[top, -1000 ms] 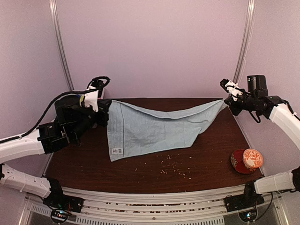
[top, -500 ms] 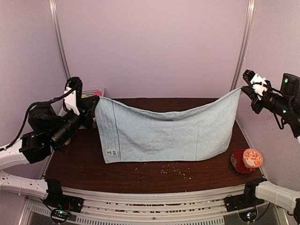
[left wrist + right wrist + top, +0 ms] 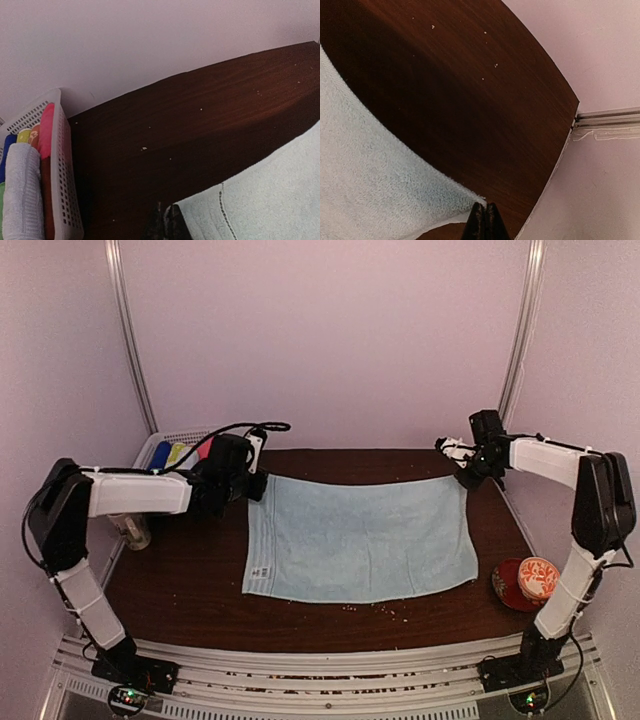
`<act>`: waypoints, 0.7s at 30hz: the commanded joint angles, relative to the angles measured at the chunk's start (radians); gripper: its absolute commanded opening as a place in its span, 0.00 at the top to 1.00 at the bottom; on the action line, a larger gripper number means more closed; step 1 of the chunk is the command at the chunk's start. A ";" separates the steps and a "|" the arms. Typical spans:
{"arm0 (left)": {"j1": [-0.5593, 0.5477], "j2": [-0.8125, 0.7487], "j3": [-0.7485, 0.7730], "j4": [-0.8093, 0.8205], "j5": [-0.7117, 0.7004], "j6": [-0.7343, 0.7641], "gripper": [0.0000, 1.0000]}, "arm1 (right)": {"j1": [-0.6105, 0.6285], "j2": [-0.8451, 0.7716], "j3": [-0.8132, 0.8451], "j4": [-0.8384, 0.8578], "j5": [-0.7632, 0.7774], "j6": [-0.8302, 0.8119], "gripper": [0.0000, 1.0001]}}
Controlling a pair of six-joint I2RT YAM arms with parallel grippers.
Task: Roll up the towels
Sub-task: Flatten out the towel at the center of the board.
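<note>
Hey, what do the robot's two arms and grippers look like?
The left arm and right arm have white links with black joints. A black cable loops above the left arm. The left gripper and right gripper are black with white parts; their fingers are slim and dark.

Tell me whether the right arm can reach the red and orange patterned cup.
Probably yes: bare dark wooden table lies between the right gripper and the red and orange patterned cup, but the gripper is shut on a corner of the pale light-blue cloth towel.
</note>
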 commanded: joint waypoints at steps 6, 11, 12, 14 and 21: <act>0.057 0.360 0.352 0.100 0.038 0.177 1.00 | 0.001 0.358 0.321 0.098 0.150 0.008 1.00; 0.072 0.380 0.350 0.137 0.042 0.227 1.00 | 0.001 0.362 0.293 0.176 0.170 -0.032 1.00; 0.073 0.361 0.328 0.157 0.057 0.240 1.00 | 0.001 0.345 0.273 0.185 0.165 -0.038 1.00; 0.079 0.323 0.264 0.207 0.108 0.269 1.00 | 0.000 0.306 0.221 0.206 0.143 -0.046 1.00; 0.103 0.193 0.073 0.269 0.299 0.321 1.00 | -0.006 0.136 -0.006 0.270 0.048 -0.136 1.00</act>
